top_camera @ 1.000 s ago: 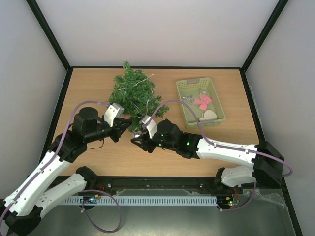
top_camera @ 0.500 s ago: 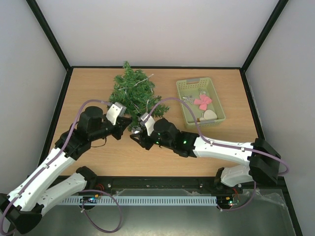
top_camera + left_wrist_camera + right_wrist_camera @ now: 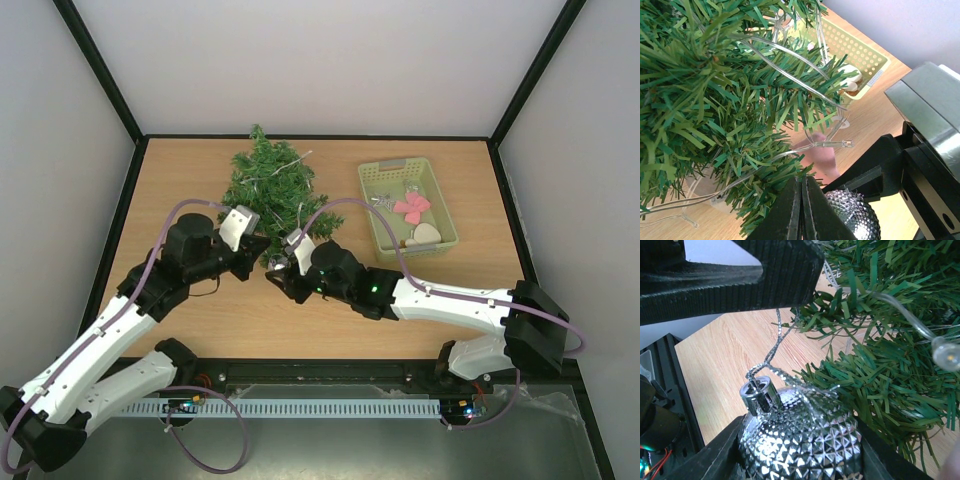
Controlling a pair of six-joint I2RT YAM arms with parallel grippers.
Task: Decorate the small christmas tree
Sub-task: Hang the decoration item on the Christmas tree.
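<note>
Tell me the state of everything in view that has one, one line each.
Tree: lying on its side, light wire draped over it.
Silver ball: gripped, at the tree's wide end.
Loop: runs from the ball up to the left jaws' tips.
Left jaws: shut.
Right jaws: shut on the ball.
Basket: upright, holding ornaments.

Top external: high at 6 o'clock, looking down across the table (image 3: 170, 180). Left wrist: tight in, facing 3 o'clock; right wrist: tighter, facing 9 o'clock. Both share the small christmas tree (image 3: 700, 90) and silver bauble (image 3: 852, 215).
</note>
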